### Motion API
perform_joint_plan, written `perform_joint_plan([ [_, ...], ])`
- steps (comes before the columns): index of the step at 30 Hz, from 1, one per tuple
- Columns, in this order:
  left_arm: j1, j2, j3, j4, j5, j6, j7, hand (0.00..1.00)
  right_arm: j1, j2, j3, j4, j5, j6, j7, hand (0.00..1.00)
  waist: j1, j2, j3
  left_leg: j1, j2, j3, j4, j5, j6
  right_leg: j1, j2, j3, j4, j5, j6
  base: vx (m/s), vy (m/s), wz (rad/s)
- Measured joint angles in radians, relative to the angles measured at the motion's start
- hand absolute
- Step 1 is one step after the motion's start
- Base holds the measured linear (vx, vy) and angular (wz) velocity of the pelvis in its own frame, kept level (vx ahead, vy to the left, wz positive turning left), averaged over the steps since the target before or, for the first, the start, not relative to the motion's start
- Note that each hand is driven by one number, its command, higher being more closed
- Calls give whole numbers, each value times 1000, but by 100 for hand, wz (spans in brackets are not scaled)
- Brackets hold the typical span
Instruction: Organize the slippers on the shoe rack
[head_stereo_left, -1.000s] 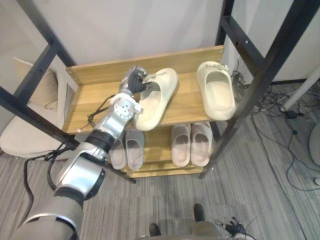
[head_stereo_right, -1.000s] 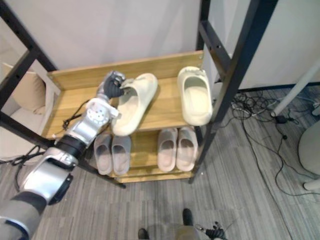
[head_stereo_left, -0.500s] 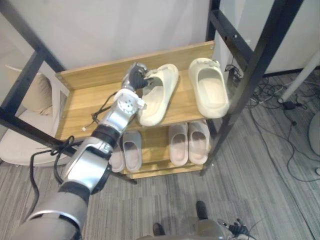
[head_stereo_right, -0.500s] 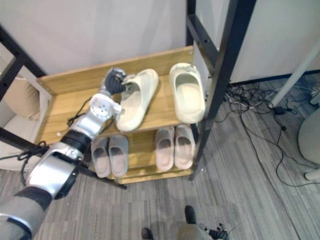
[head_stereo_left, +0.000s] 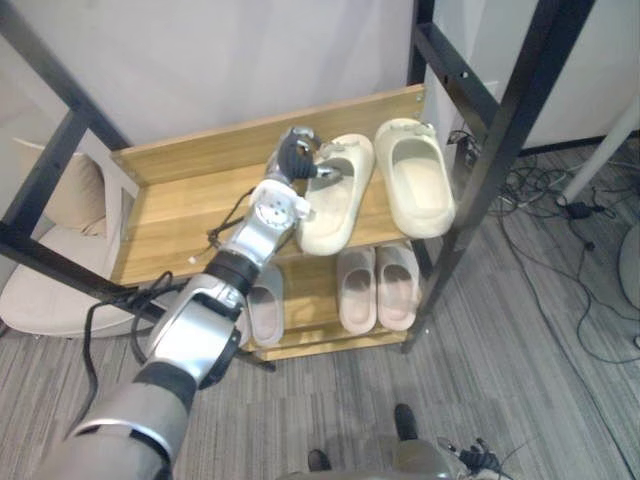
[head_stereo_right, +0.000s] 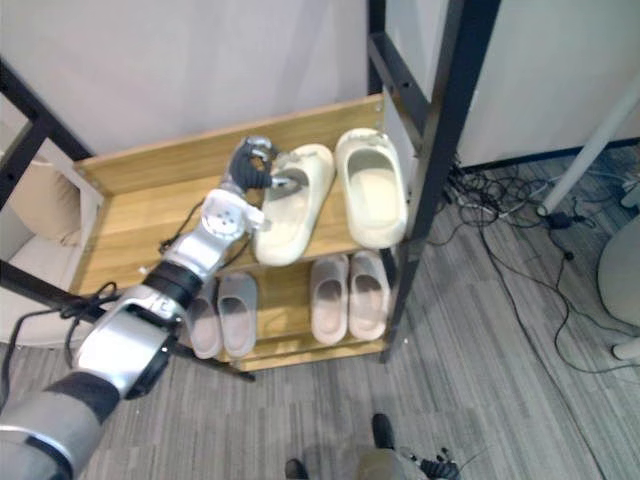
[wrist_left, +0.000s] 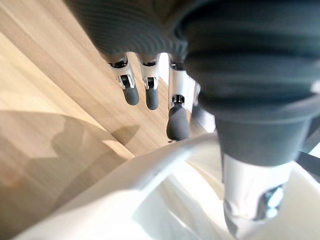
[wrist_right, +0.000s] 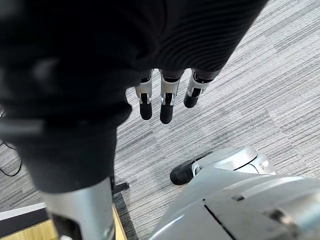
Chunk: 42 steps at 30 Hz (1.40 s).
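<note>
Two cream slippers lie side by side on the top wooden shelf (head_stereo_left: 170, 205) of the shoe rack. The left cream slipper (head_stereo_left: 335, 200) lies slightly slanted, close to the right cream slipper (head_stereo_left: 415, 185), toes toward the wall. My left hand (head_stereo_left: 292, 157) is at the left slipper's strap (wrist_left: 150, 172). Its fingers (wrist_left: 131, 93) reach out straight over the strap's outer edge, above the shelf wood, and the thumb is on the slipper's inner side; the hand is open. My right hand (wrist_right: 161, 102) hangs open over the grey carpet.
On the lower shelf stand two pairs of grey slippers (head_stereo_left: 378, 287) (head_stereo_left: 262, 300). Black frame posts (head_stereo_left: 490, 150) flank the rack. A beige cushioned seat (head_stereo_left: 55, 240) is at the left. Cables (head_stereo_left: 545, 190) lie on the carpet at the right.
The left cream slipper has slid right, closer to the other one, with my left hand on it. The hand's fingers have gone from curled on the strap to straight.
</note>
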Motion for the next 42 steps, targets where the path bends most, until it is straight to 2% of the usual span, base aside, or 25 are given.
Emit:
perform_joint_plan([
  [6,104,-19,13,-90,-51,-3,6,0,-6,-11,36,4,2,1,-3,0,-13,0,2,2,-4,-44,6,3,4,27,-4,-46,-4,-4,2,-21,-21,19],
  [12,199,-20,36,-159,-102,-7,7,0,-8,-13,45,9,2,1,-3,0,-7,-6,5,-1,-6,-73,8,8,10,41,-9,-74,-7,-6,3,-32,-19,17],
  [16,252,-18,61,-220,-145,-9,7,0,-20,-22,76,25,4,1,-4,0,-5,-17,13,1,-7,-92,10,12,14,53,-13,-93,-7,-6,3,-37,-16,14],
  [20,354,-17,95,-330,-191,-37,14,0,-28,-22,80,42,4,1,-3,0,4,-27,18,1,-6,-106,13,13,15,61,-14,-102,-7,-6,3,-25,-12,8],
  [31,519,-20,100,-516,-298,-67,-14,0,-28,-21,111,48,4,3,-1,0,25,-62,8,2,-7,-122,13,15,19,70,-14,-122,-7,-7,3,-11,-7,4],
  [36,630,-51,68,-651,-345,-82,-37,0,-31,-23,112,77,3,4,-2,0,47,-72,2,1,-10,-130,13,16,20,74,-16,-130,-7,-7,3,-10,-3,3],
  [42,676,-59,-16,-710,-368,-84,-81,0,-32,-22,120,83,1,10,-2,0,56,-89,-11,1,-11,-137,13,17,22,77,-17,-135,-8,-7,3,-12,-5,2],
])
